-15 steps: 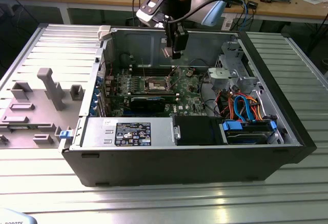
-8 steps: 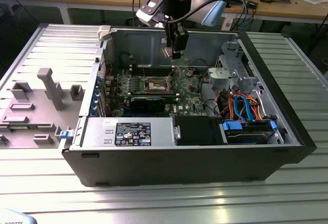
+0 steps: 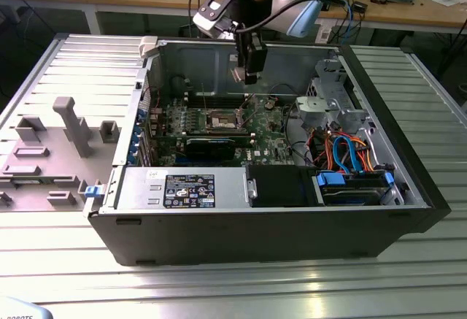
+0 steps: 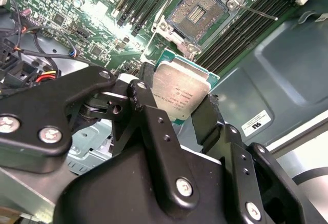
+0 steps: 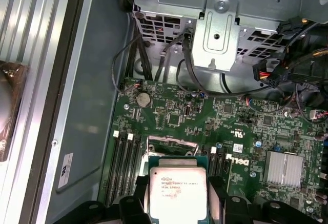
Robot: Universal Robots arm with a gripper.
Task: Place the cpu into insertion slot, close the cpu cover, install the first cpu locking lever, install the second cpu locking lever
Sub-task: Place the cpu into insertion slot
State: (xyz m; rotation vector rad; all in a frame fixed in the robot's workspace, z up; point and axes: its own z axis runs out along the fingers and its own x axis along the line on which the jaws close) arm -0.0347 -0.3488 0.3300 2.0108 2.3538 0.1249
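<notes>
The cpu, pinched by two opposite edges between my jaws, hangs apart from the bare insertion slot inside the computer case. I judge it light, stiff, fragile (contacts underneath), best gripped by edges only.

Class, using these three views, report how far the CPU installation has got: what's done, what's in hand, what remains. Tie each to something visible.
Done: the cpu is picked up, clamped in the gripper. In hand: it hangs above the motherboard, apart from the insertion slot, whose pin field lies bare. Left: seating it, closing the cover and setting both locking levers; with the slot empty, none of these is done.
</notes>
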